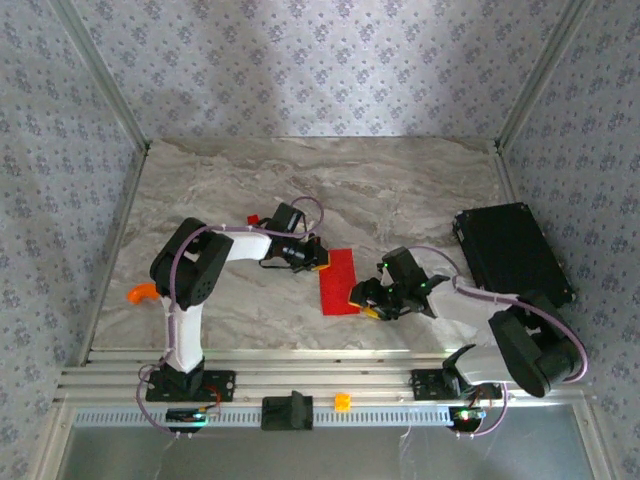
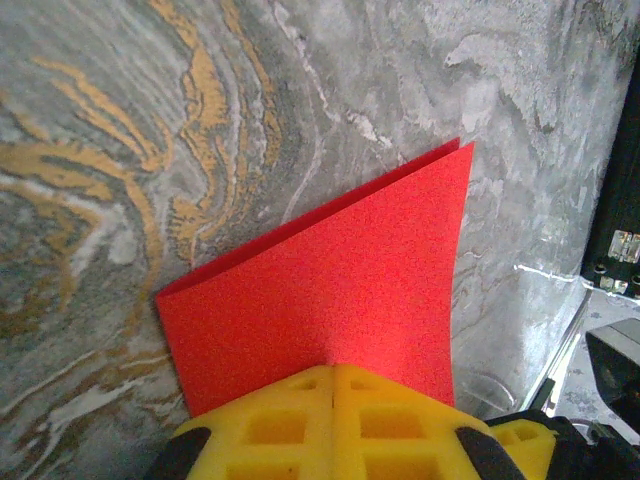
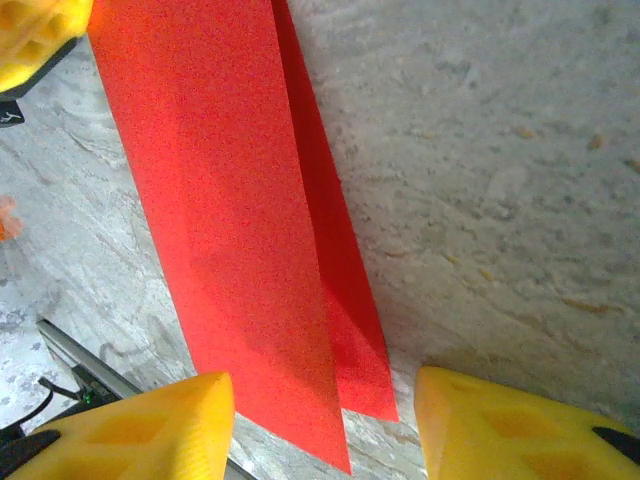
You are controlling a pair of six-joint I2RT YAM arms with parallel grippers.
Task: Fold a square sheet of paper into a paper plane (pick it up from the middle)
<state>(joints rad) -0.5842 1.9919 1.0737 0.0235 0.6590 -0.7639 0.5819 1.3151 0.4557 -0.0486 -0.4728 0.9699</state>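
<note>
The left arm and the right arm are both made of white tubes and fat black joints. A thin purple cable loops along each one. The fingers are yellow blocks with square holes. Little green lights glow at the bases.

Left wrist view, bottom of frame: the red sheet runs in under the closed yellow fingers of the left gripper, its near edge hidden, and the fingers themselves are cut by the bottom edge. Right wrist view: the sheet leaves the frame at the top, the right gripper cut off below. Top view, a small red bit behind the left arm, too small to tell.
</note>
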